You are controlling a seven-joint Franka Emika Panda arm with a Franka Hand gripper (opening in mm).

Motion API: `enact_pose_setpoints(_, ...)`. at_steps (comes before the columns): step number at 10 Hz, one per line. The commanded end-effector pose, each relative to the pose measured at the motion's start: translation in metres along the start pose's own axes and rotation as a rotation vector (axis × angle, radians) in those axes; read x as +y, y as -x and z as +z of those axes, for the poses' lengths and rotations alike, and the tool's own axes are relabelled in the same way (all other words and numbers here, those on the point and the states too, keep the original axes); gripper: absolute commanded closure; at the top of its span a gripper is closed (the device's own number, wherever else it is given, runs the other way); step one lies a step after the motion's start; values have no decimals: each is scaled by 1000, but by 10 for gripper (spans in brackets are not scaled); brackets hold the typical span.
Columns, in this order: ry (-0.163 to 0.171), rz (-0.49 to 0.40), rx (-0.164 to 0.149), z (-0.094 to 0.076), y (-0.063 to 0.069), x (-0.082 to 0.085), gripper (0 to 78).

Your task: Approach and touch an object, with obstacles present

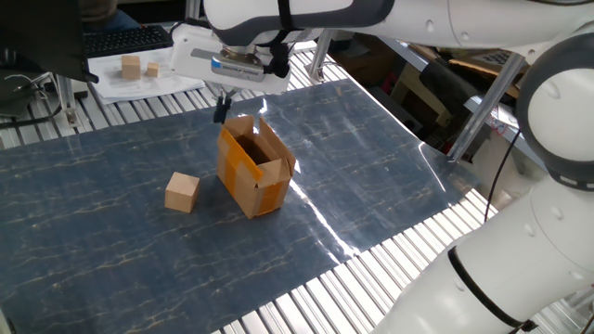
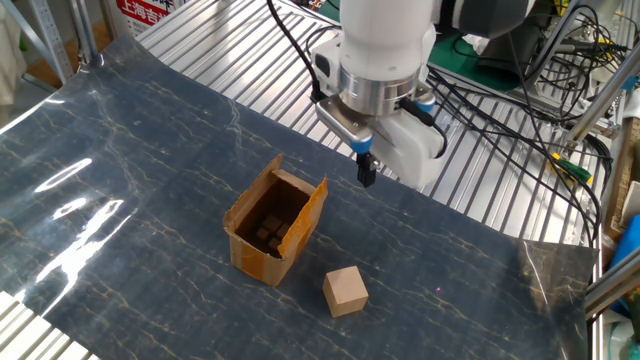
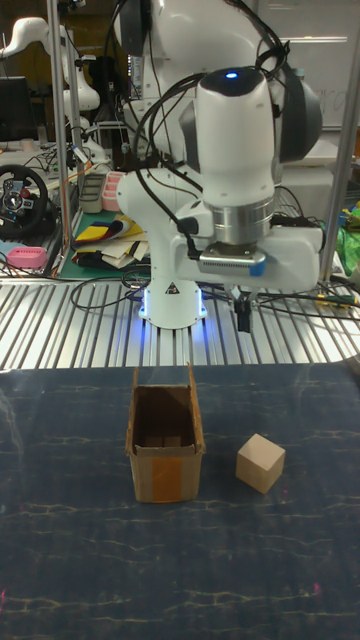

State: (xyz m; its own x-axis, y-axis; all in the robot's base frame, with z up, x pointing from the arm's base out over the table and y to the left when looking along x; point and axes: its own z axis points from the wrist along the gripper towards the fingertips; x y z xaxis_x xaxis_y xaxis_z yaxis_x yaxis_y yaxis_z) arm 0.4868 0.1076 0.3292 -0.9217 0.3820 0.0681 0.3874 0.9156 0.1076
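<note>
The object, a small light-tan wooden cube [image 1: 182,193] [image 2: 345,291] [image 3: 260,463], rests on the dark blue mat. Next to it stands the obstacle, an orange-brown cardboard box [image 1: 254,165] [image 2: 272,228] [image 3: 165,445] with its flaps raised. My gripper [image 1: 221,111] [image 2: 366,175] [image 3: 243,318] hangs above the mat's back edge, behind the box and the cube and well apart from both. Its dark fingers are shut together with nothing between them.
The mat [image 1: 371,158] covers a slatted metal table [image 2: 480,200]. Two smaller pale blocks [image 1: 131,67] lie on white paper beyond the mat, beside a keyboard [image 1: 125,39]. Cables [image 2: 500,100] trail behind the arm. The robot's base [image 3: 175,290] stands behind the mat.
</note>
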Motion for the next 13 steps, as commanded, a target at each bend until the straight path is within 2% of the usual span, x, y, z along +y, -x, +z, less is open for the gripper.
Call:
enact_pose_setpoints(1,6,50,5,0,-1,2,776)
enact_pose_setpoints(2,8,82,-3,16,-20,19,776)
enact_pose_setpoints(4,11,99,-5,31,-29,28,776)
enact_pose_setpoints(7,13,98,-7,37,-32,31,776)
enact_pose_setpoints(9,19,102,-11,48,-35,36,776)
enact_pose_setpoints(10,21,104,-28,60,-37,41,776)
enact_pose_setpoints(13,13,100,-40,77,-35,48,776)
